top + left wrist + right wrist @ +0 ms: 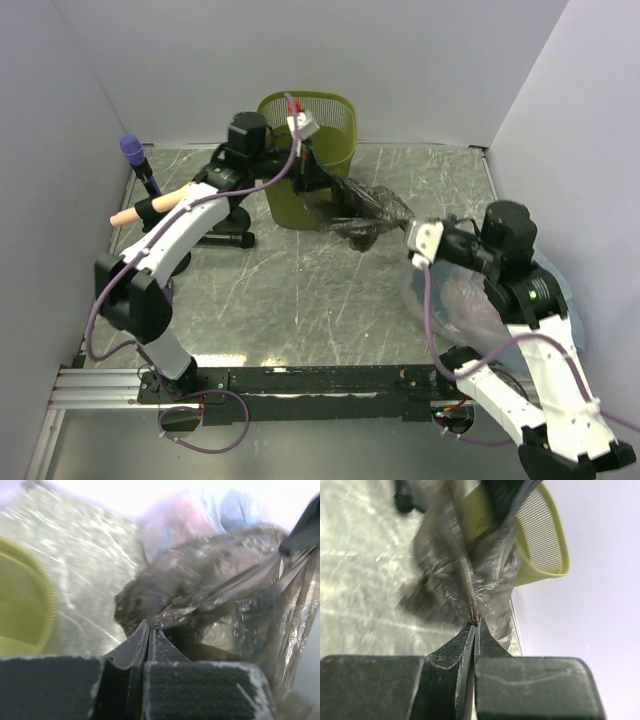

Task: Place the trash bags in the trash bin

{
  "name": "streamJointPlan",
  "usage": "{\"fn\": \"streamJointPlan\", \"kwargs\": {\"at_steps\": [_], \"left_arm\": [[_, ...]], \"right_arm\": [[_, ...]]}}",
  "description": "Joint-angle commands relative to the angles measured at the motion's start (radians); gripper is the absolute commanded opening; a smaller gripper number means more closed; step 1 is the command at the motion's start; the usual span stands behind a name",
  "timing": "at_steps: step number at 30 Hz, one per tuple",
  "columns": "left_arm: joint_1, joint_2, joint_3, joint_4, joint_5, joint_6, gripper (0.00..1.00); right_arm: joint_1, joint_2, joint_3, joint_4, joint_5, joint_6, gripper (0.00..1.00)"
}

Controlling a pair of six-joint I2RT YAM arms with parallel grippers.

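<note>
Left pincer (148,630) and right pincer (474,625) each clamp opposite ends of the trash bag (368,212), spreading it beside the trash bin (338,125), presumably for insertion.

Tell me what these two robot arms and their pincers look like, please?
Both the left arm and right arm have smooth white shells between chunky black joints. A thin purple cable runs along each, and a small red light glows on the left one. The left gripper and right gripper each have two black fingers tapering to thin tips.
</note>
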Motion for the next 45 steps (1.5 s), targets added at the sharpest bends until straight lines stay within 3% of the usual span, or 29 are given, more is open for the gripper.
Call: {"fn": "streamJointPlan", "kwargs": {"at_steps": [1,7,8,9,10,11,14,17,22,26,30,38,42,45], "left_arm": [[0.007,-0.110,0.007,0.024,0.016,0.049,0.01],[0.007,-0.157,-0.050,-0.009,0.021,0.082,0.01],[0.007,-0.163,-0.053,-0.015,0.017,0.086,0.01],[0.007,-0.170,-0.059,-0.016,0.009,0.089,0.01],[0.006,-0.177,-0.062,-0.018,0.003,0.091,0.01],[0.006,-0.182,-0.067,-0.019,-0.012,0.094,0.01],[0.006,-0.205,-0.088,-0.029,-0.045,0.159,0.01],[0.001,-0.220,-0.107,-0.073,-0.074,0.270,0.01],[-0.061,-0.291,-0.157,-0.147,-0.173,0.572,0.01],[-0.111,-0.369,-0.248,-0.107,-0.269,0.739,0.01],[-0.117,-0.423,-0.292,-0.070,-0.303,0.776,0.01],[-0.131,-0.467,-0.323,-0.053,-0.322,0.809,0.01],[-0.138,-0.479,-0.351,-0.017,-0.338,0.823,0.01],[-0.141,-0.490,-0.366,0.025,-0.346,0.826,0.01]], "right_arm": [[-0.004,-0.058,-0.049,-0.086,0.006,-0.130,0.00],[-0.004,-0.072,-0.086,-0.060,0.040,-0.132,0.01],[-0.002,-0.077,-0.092,-0.060,0.046,-0.133,0.06],[-0.004,-0.077,-0.096,-0.064,0.054,-0.112,0.29],[-0.002,-0.074,-0.085,-0.087,0.051,-0.092,0.39],[-0.002,-0.062,-0.058,-0.110,0.045,-0.054,0.57],[-0.004,0.018,0.100,-0.126,0.014,0.246,0.82],[-0.004,0.104,0.272,-0.175,-0.047,0.435,0.91],[-0.007,0.289,0.458,-0.201,-0.034,0.713,0.91],[-0.014,0.392,0.417,-0.180,-0.162,0.828,0.89],[-0.016,0.414,0.294,-0.075,-0.190,0.923,0.89],[-0.022,0.512,0.251,-0.005,-0.372,1.034,0.88],[-0.036,0.546,0.170,0.125,-0.517,1.238,0.88],[-0.037,0.558,0.121,0.181,-0.529,1.308,0.84]]}}
